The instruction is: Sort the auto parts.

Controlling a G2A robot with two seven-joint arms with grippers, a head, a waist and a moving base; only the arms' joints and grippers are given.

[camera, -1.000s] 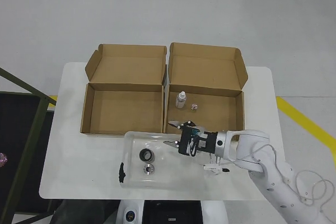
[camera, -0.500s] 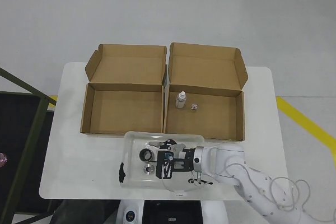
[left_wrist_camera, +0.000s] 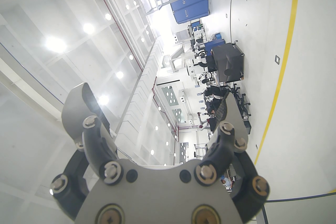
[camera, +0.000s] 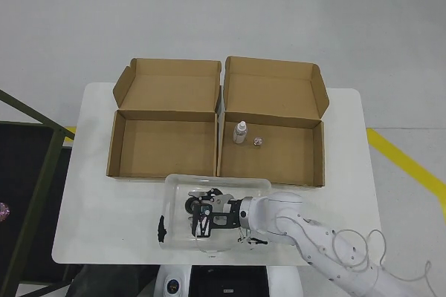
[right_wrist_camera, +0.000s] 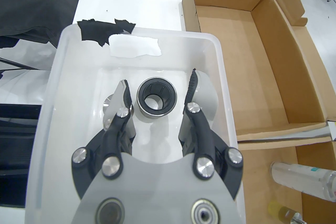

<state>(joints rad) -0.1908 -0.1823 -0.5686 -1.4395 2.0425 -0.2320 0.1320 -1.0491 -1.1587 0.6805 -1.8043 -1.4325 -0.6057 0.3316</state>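
One black bearing [right_wrist_camera: 157, 97] sits between fingers [right_wrist_camera: 126, 93] of the spread right hand [right_wrist_camera: 158, 76].

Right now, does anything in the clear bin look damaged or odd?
Only on one end wall of the clear bin: ragged black tape and a torn white paper patch, stuck askew. The black ring part stands upright, intact.

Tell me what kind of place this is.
Likely an industrial hall or robot test floor: a high ceiling with rows of lamps, a yellow floor line, blue cabinets, and a table with sorting boxes.
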